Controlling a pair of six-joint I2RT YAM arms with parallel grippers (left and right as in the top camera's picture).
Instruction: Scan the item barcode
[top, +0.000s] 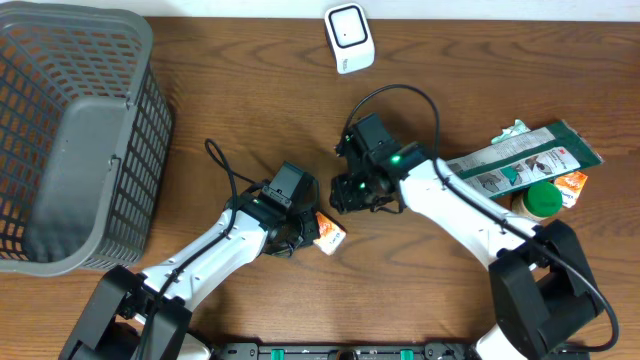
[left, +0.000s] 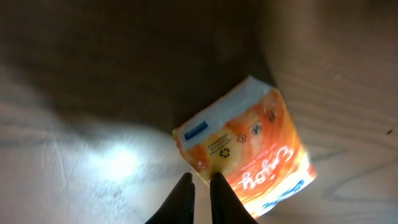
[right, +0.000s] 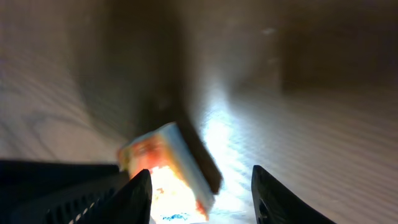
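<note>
Overhead: brown wood-grain tabletop (top: 250, 100) filled the view. Grey mesh basket (top: 150, 140) stood at the left edge, and the white scanner (top: 349, 38) at the top centre, well apart from both arms. At the right edge lay a green packet (top: 525, 158), with a green-lidded jar (top: 543, 200) and a small orange sachet (top: 572, 185) just beside it. The orange pack (top: 328, 233) lay on the wood near the centre, at the tip of the left end effector (top: 308, 232); the right end effector (top: 350, 195) hung just above and to its right. Left wrist: the left end effector (left: 200, 186) had its jaws nearly together, with only a thin slit between them, and the tips met the lower edge of the orange pack (left: 249, 149). Could not tell whether they pinched the wrapper. Wood was pale under a bright glare and dark further off. Right wrist: the right end effector (right: 202, 177) had its jaws standing well apart, gripping nothing; the orange pack (right: 165, 174) sat tilted nearer the left-hand jaw. A strong light patch fell on the grain; the surface beyond was blurred.
</note>
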